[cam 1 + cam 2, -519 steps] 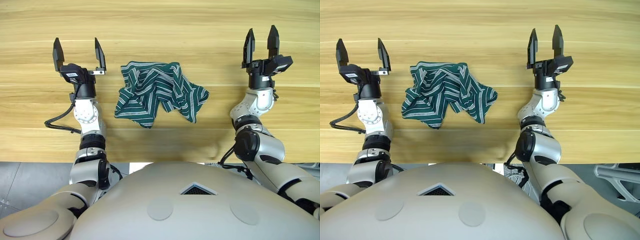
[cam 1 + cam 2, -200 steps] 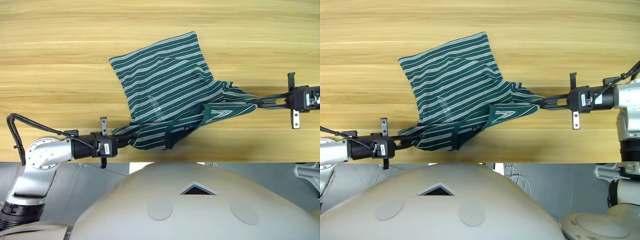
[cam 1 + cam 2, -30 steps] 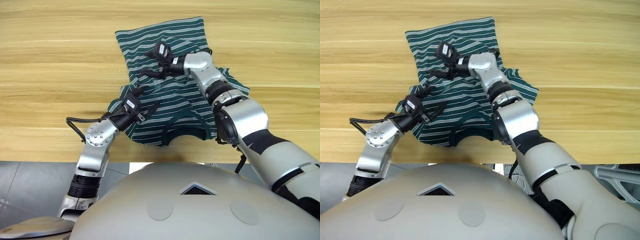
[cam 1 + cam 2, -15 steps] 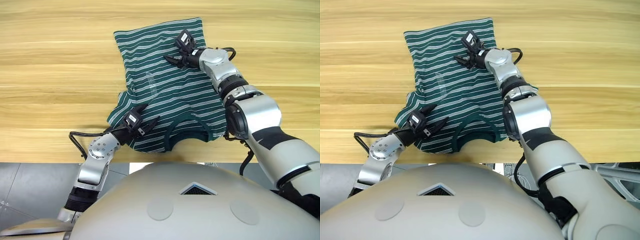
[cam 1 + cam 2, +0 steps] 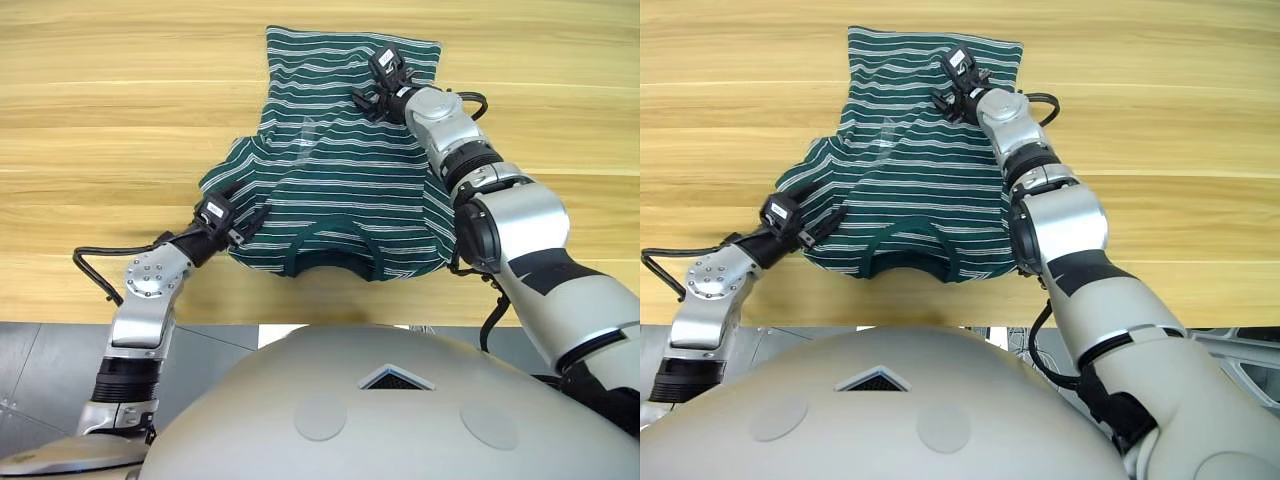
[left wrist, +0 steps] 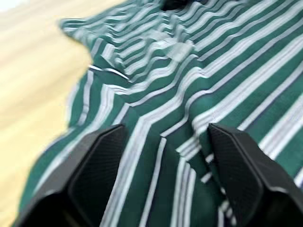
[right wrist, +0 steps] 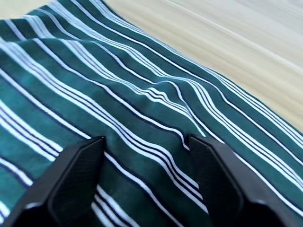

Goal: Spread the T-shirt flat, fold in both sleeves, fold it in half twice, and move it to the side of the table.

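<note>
The left gripper (image 6: 164,142) is spreading its two fingers apart with striped cloth lying slack between them, gripping nothing, and the right gripper (image 7: 147,146) is likewise holding its fingers parted over the fabric, pinching none of it. On the T-shirt (image 5: 335,165), which is lying in the middle of the table (image 5: 110,120) with its collar at 6 o'clock and hem at 12, the left gripper is sitting at about 8 o'clock on the bunched left sleeve and the right one at about 1 o'clock near the hem. The likely trouble is dragging: parted fingers sliding over loose cloth are apt to be pushing ridges ahead of them or twisting the whole shirt instead of flattening it. The collar is lying close to the table's near edge, so a pull toward 6 o'clock is risking a slide off. The right forearm (image 5: 470,165) is covering the right sleeve, hiding how it is lying. A black cable (image 5: 95,262) is looping at 9 o'clock of the left gripper, apart from the cloth.
</note>
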